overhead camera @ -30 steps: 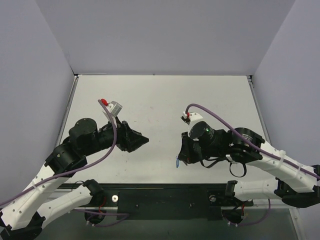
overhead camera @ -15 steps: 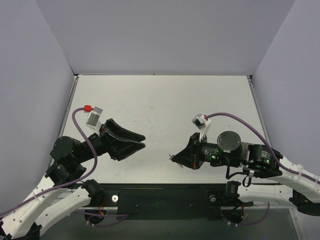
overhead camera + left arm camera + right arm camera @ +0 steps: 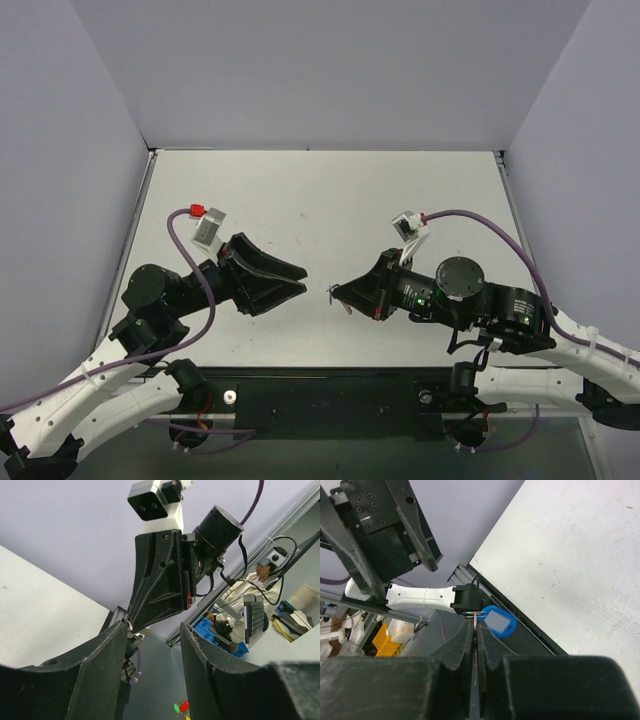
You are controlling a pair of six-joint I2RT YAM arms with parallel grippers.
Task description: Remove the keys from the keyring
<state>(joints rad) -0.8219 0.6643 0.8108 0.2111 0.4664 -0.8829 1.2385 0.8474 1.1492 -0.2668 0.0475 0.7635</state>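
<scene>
My right gripper [image 3: 475, 626] is shut on a thin silver key [image 3: 476, 618], held edge-on between its fingertips. A thin wire ring [image 3: 470, 613] sits just above the tips, and the blue oval tag of the keyring [image 3: 497, 621] hangs off it to the right. In the top view the right gripper [image 3: 341, 295] points left, raised above the table, with the tiny metal piece [image 3: 334, 295] at its tip. My left gripper [image 3: 301, 278] is open and empty, pointing right at it, a small gap away. In the left wrist view its fingers [image 3: 152, 628] frame the right gripper's tip [image 3: 131, 623].
The white table [image 3: 320, 200] lies under both grippers, walled by grey panels at the left, back and right. A black rail [image 3: 330, 385] runs along the near edge between the arm bases. Purple cables loop over both wrists.
The right gripper has turned to point left and shifted left with the key and tag. The left gripper has closed a little, risen and moved right, so the two tips now nearly face each other.
</scene>
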